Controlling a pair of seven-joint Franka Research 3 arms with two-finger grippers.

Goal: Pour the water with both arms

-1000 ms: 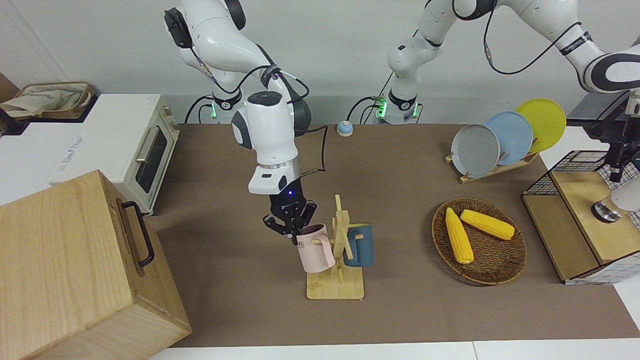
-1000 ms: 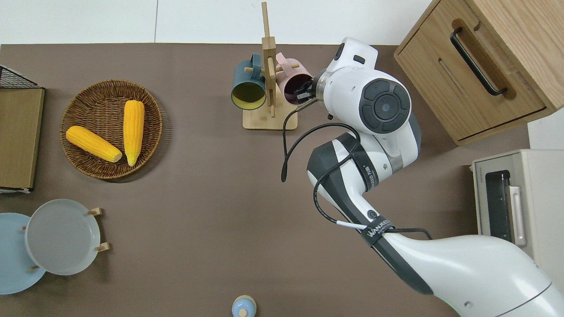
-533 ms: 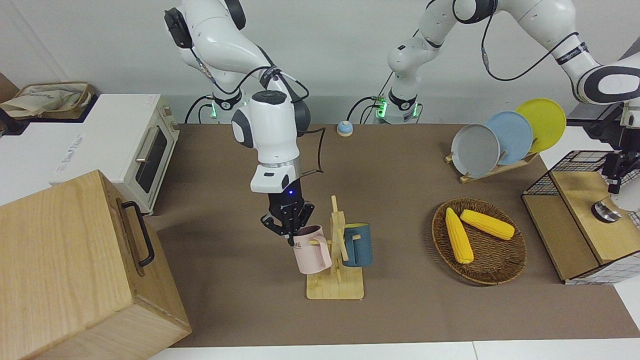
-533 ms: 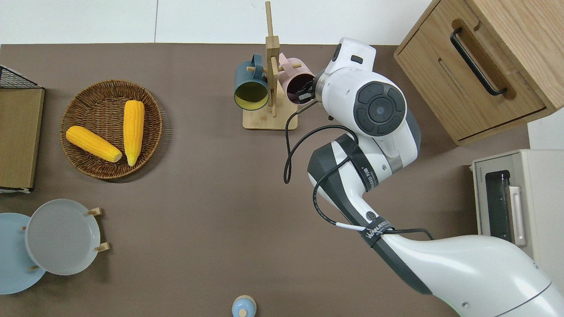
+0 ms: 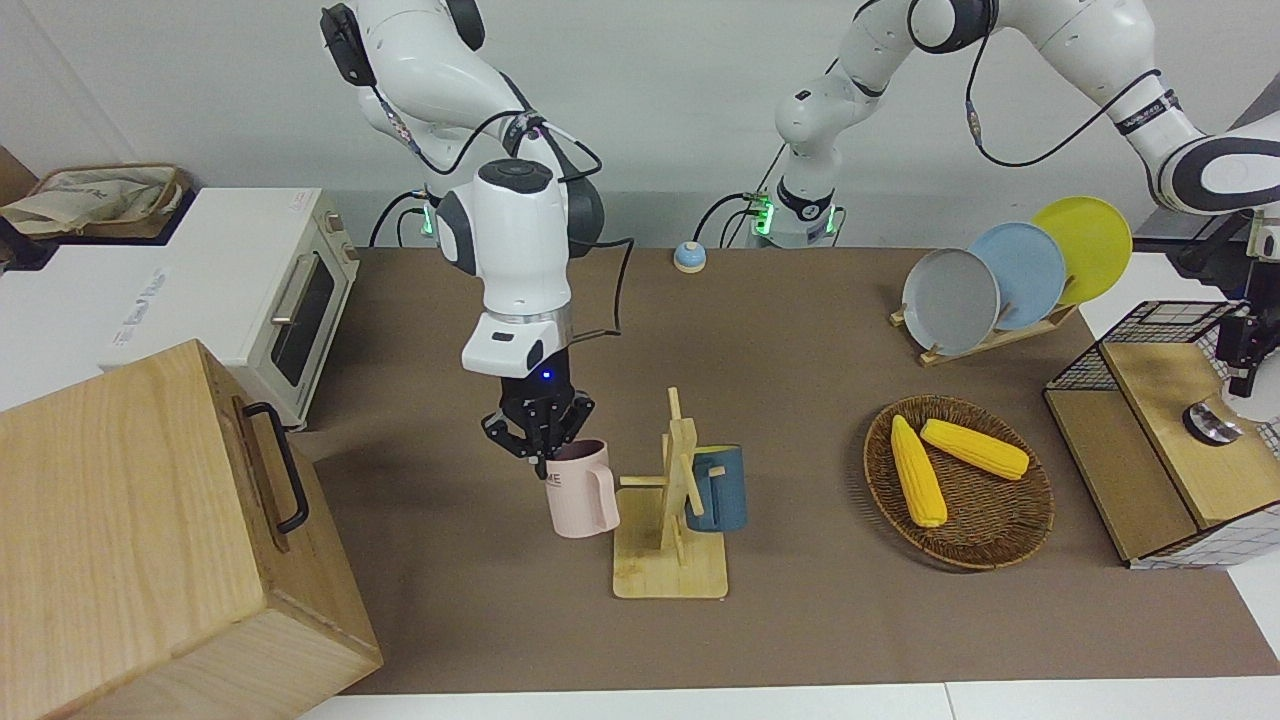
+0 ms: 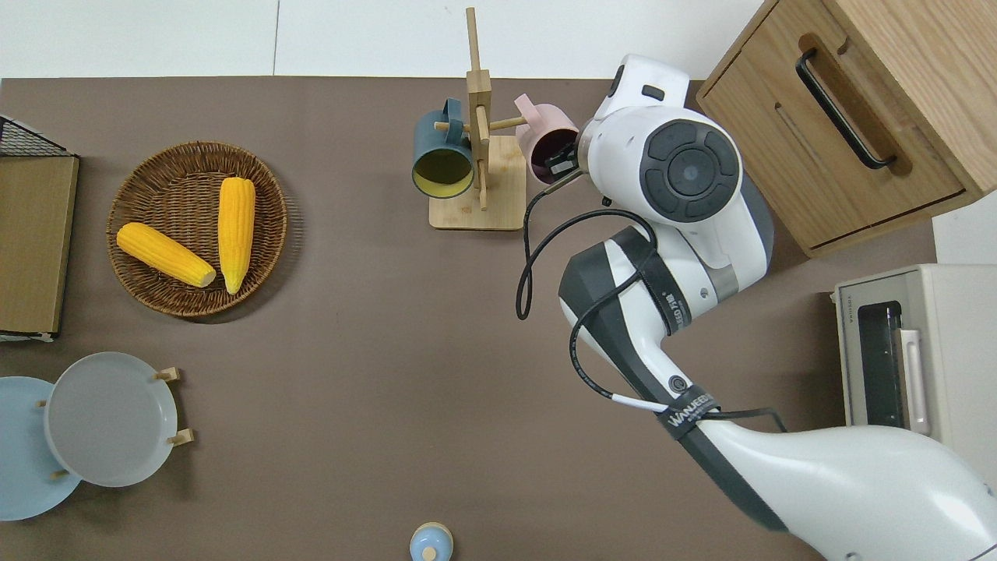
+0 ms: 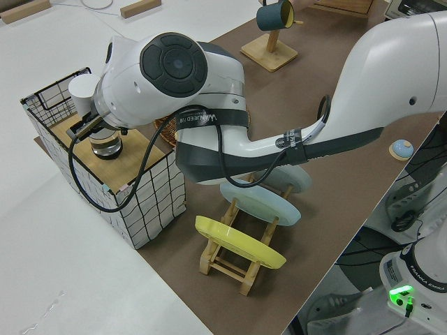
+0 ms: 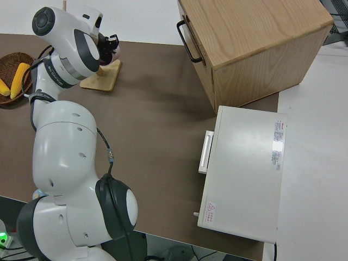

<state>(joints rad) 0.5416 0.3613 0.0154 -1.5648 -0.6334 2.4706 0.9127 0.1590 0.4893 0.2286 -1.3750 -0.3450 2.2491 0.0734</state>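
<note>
My right gripper (image 5: 541,456) is shut on the rim of a pink mug (image 5: 583,495) and holds it upright just above the table. The mug is beside the wooden mug rack (image 5: 671,566), toward the right arm's end, clear of its pegs. It also shows in the overhead view (image 6: 543,134), with the gripper (image 6: 562,159) at its rim. A dark blue mug (image 5: 719,489) hangs on the rack. My left gripper (image 5: 1247,352) is over a small silvery cup (image 5: 1208,424) on a wooden board on a wire basket (image 5: 1150,325).
A wicker basket (image 5: 985,535) with two corn cobs lies between the rack and the wire basket. A plate stand (image 5: 1000,285) holds three plates. A wooden box (image 5: 150,520) and a toaster oven (image 5: 260,290) are at the right arm's end. A small blue knob (image 5: 689,257) sits near the robots.
My right gripper has pulled the pink mug off the rack's peg toward the right arm's end. The tilted rack has settled upright. The left arm has shifted slightly over the wire basket.
</note>
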